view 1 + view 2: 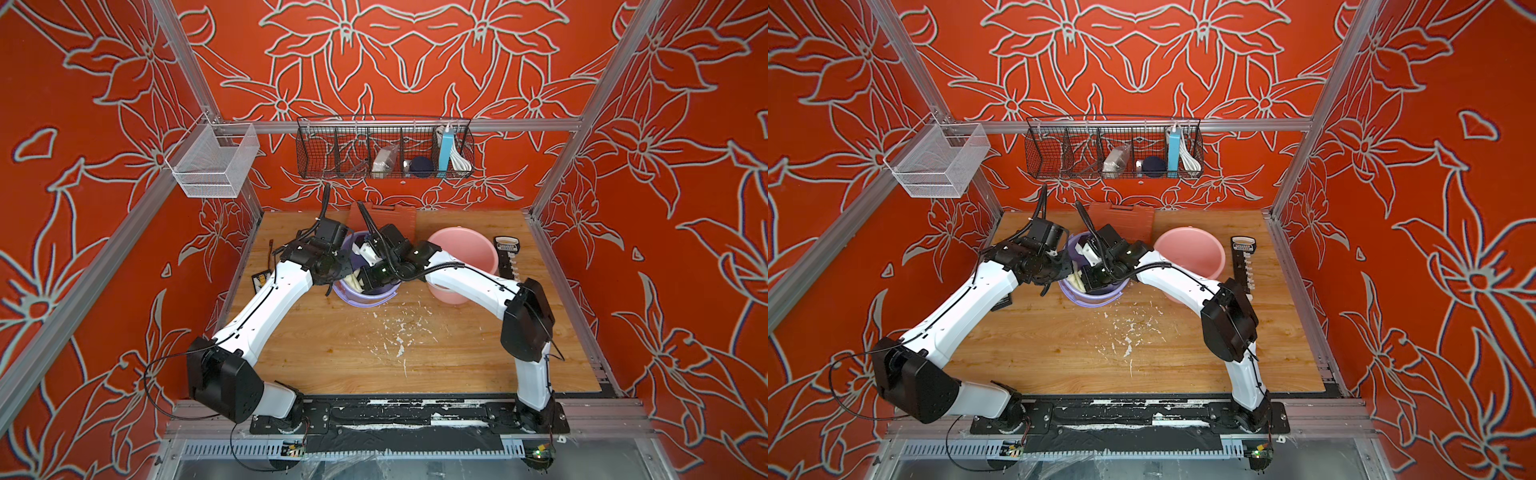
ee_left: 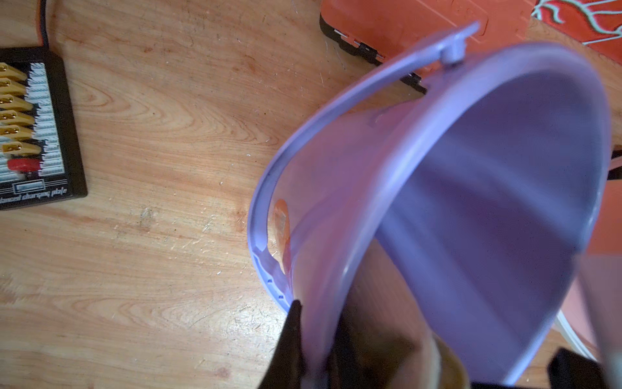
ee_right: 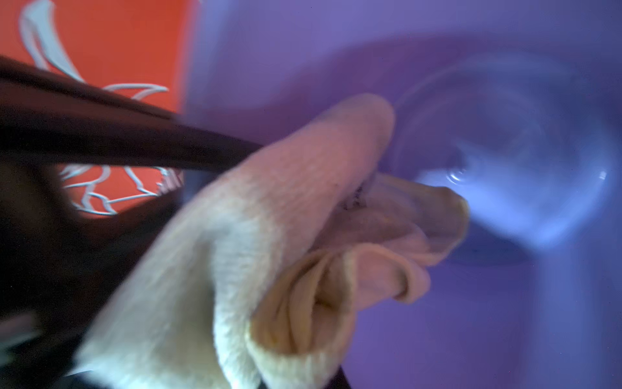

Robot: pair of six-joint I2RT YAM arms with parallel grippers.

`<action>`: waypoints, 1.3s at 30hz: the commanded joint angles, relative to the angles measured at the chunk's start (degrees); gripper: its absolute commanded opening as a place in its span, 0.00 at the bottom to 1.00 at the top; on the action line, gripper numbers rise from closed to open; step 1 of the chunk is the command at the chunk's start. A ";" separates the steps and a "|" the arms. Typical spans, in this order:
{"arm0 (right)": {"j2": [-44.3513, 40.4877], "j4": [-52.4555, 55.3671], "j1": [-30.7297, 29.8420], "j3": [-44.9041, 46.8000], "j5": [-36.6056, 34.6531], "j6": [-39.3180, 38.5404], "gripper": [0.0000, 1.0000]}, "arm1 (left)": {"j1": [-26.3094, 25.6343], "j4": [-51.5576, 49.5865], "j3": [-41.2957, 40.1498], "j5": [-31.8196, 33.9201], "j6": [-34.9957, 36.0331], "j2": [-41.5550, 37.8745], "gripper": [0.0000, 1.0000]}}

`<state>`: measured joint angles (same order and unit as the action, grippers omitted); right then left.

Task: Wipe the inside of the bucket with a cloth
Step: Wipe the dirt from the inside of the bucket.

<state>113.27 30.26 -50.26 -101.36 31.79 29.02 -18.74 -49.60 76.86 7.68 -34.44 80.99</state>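
**Purple bucket** point(image 1: 365, 297): stands mid-table, toward the far side, between the two arms. Its handle is down along the outer wall.

**Cloth** point(image 3: 269, 219): cream-beige, bunched in folds, inside the purple bucket. In both top views only a pale strip point(image 1: 1076, 279) shows, at the bucket's left inner wall. The free end reaches toward the bucket floor; whether it touches cannot be told.

**Right gripper** point(image 3: 235, 188): reaches down into the bucket with its dark fingers pinched on the cloth.

**Left gripper** point(image 2: 318, 320): at the bucket's left rim, clamped on the bucket wall, with one finger outside and one inside.

**Pink bucket** point(image 1: 461, 249): just right of the purple one, partly under the right arm.

**Orange case** point(image 1: 399, 216): at the far edge, behind the purple bucket.

**Charging plate** point(image 2: 43, 134): black, with gold connectors, on the table left of the purple bucket.

**Table** point(image 1: 353, 357): wood grain, with white flecks in the near middle.

**Wire basket** point(image 1: 384, 149): black, hung on the far wall, holding small items.

**Mesh basket** point(image 1: 212, 160): white, hung at the far left rail.
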 commanded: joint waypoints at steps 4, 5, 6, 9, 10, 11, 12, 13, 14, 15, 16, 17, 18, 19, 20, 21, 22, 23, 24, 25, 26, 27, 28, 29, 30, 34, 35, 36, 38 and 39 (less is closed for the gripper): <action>0.60 10.67 -0.84 -2.70 -1.24 -2.14 0.00 | 0.11 1.84 0.27 2.06 -0.82 -0.80 0.00; 0.57 12.88 -0.81 -2.56 -2.79 -3.51 0.00 | 0.11 1.56 0.53 2.19 -0.76 -0.76 0.00; 0.35 15.35 -0.87 -2.17 -5.13 -4.57 0.00 | 0.15 1.44 0.86 2.24 -0.70 -0.67 0.00; -0.40 21.69 -0.81 -1.82 -9.98 -7.41 0.00 | 0.17 0.52 1.90 2.97 -0.34 -0.09 0.00; -0.94 23.62 -0.83 -1.61 -11.72 -8.09 0.00 | 0.11 0.10 2.21 3.23 -0.11 0.19 0.00; -1.48 25.25 -0.81 -1.65 -13.41 -8.84 0.00 | 0.16 -0.19 2.40 3.62 0.06 0.31 0.00; -1.98 27.00 -0.81 -1.64 -15.61 -9.51 0.00 | 0.11 -0.42 2.65 4.05 0.33 0.50 0.00; -2.52 28.91 -0.82 -2.02 -17.68 -10.23 0.00 | 0.11 -0.87 2.92 4.34 0.42 0.76 0.00; -2.87 30.15 -0.84 -2.48 -19.31 -10.91 0.00 | 0.11 -1.09 3.09 4.52 0.66 0.86 0.00; -3.42 32.31 -0.85 -2.55 -21.08 -11.32 0.00 | 0.13 -1.11 3.19 4.69 0.81 0.91 0.00; -4.18 32.98 -0.81 -2.26 -22.03 -11.60 0.00 | 0.11 -1.01 3.20 4.71 0.93 0.96 0.00; -4.88 32.97 -0.89 -1.61 -22.35 -11.70 0.00 | 0.12 -1.18 3.41 4.78 1.09 1.20 0.00; -5.62 33.00 -0.98 -0.95 -22.96 -11.49 0.00 | 0.14 -1.43 3.76 4.72 1.19 1.58 0.00; -6.15 33.28 -1.21 -0.72 -24.50 -11.28 0.00 | 0.19 -1.50 4.06 4.64 1.22 1.96 0.00; -6.71 33.29 -1.61 -0.32 -26.40 -11.09 0.00 | 0.14 -1.55 4.24 4.49 1.20 2.31 0.00; -7.33 32.83 -2.04 0.19 -27.80 -10.92 0.00 | 0.17 -1.71 4.48 4.21 1.18 2.68 0.00; -8.05 31.69 -2.31 0.97 -27.66 -10.70 0.00 | 0.11 -1.68 4.53 3.93 1.07 3.04 0.00; -8.50 31.02 -2.51 1.67 -27.00 -10.22 0.00 | 0.11 -1.64 4.53 3.75 0.97 3.18 0.00; -8.92 28.89 -2.88 2.35 -25.50 -9.60 0.00 | 0.11 -1.75 4.68 3.74 0.80 3.37 0.00; -9.20 27.40 -3.34 2.88 -24.05 -9.09 0.00 | 0.12 -1.66 4.75 3.74 0.68 3.46 0.00; -9.17 26.33 -3.89 3.24 -23.05 -8.62 0.00 | 0.12 -1.36 4.71 3.58 0.61 3.40 0.00; -9.00 25.08 -4.63 3.43 -21.85 -7.93 0.00 | 0.11 -1.07 4.70 3.33 0.36 3.41 0.00; -8.76 23.33 -5.20 3.74 -20.38 -6.95 0.00 | 0.13 -0.93 4.77 3.10 0.21 3.43 0.00; -8.59 21.43 -5.77 4.19 -18.66 -5.79 0.00 | 0.12 -0.93 5.00 2.81 0.07 3.49 0.00; -8.53 18.63 -6.43 4.80 -16.87 -4.37 0.00 | 0.16 -1.08 5.29 2.52 -0.16 3.72 0.00; -8.15 10.79 -8.35 5.11 -14.95 -0.22 0.00 | 0.11 -1.16 5.34 2.10 -0.42 3.74 0.00; -7.47 10.06 -8.36 4.52 -14.46 0.34 0.00 | 0.14 -0.83 4.94 1.84 -0.53 3.51 0.00; -7.03 9.08 -8.36 4.38 -13.70 0.88 0.00 | 0.18 -0.59 4.56 1.52 -0.67 3.33 0.00; -6.84 6.50 -8.67 5.03 -12.93 1.97 0.00 | 0.11 -0.40 4.11 1.04 -0.87 3.26 0.00; -7.12 5.09 -8.87 5.52 -12.54 2.40 0.00 | 0.11 -0.47 3.94 1.07 -0.82 3.33 0.00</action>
<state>104.77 39.66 -57.43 -97.36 13.52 27.68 -19.07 -54.28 80.25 8.23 -32.49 83.92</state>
